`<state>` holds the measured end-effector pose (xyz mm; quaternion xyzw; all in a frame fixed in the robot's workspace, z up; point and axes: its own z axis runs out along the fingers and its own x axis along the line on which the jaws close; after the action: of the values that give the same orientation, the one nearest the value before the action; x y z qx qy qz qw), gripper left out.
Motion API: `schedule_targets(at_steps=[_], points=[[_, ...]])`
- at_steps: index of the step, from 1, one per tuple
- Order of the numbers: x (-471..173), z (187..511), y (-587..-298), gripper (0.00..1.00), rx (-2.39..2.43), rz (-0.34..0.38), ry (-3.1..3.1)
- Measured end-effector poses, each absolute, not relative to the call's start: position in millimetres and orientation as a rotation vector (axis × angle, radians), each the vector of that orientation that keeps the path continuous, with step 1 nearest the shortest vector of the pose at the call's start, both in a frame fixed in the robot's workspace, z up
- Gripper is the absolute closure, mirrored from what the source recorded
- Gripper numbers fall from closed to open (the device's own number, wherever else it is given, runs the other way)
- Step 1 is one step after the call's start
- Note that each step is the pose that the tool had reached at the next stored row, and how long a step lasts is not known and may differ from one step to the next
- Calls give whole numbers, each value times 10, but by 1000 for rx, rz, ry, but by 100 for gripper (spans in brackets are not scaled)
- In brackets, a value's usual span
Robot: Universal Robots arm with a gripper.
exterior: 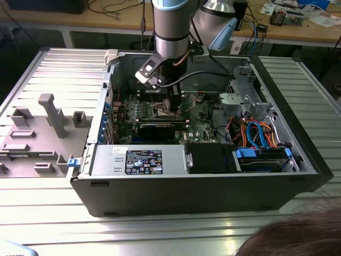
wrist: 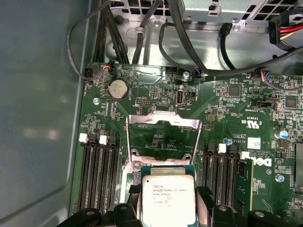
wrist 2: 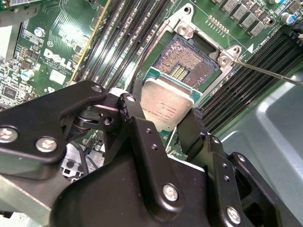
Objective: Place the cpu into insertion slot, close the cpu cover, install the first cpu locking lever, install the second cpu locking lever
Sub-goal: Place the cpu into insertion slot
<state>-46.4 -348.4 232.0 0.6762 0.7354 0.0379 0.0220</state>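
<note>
My gripper [exterior: 171, 104] reaches down into the open computer case over the green board. Its two black fingers are shut on the cpu [wrist 2: 168, 105], a small square chip with a silvery top, which also appears in the first wrist view [wrist: 168, 198]. The cpu hovers over the near part of the insertion slot [wrist 2: 191, 61], whose dark pin field is still exposed beyond it. The cpu cover [wrist: 163, 120], a thin silver frame, stands swung open beyond the socket. A thin wire locking lever [wrist 2: 265, 73] sticks out beside the slot, unlatched.
Long black memory slots [wrist: 97, 175] flank the socket on both sides. A black expansion card [exterior: 157, 128], the power supply [exterior: 141, 160] and the drive bay with its cables [exterior: 256, 141] crowd the case. A grey fixture tray [exterior: 42, 128] lies at the exterior view's left. A person's hair [exterior: 298, 234] is near.
</note>
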Motion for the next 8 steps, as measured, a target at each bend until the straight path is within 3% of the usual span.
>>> schedule_targets(at_steps=[8], points=[[-464, 2318, -3484, 45, 2102, 117, 2272]])
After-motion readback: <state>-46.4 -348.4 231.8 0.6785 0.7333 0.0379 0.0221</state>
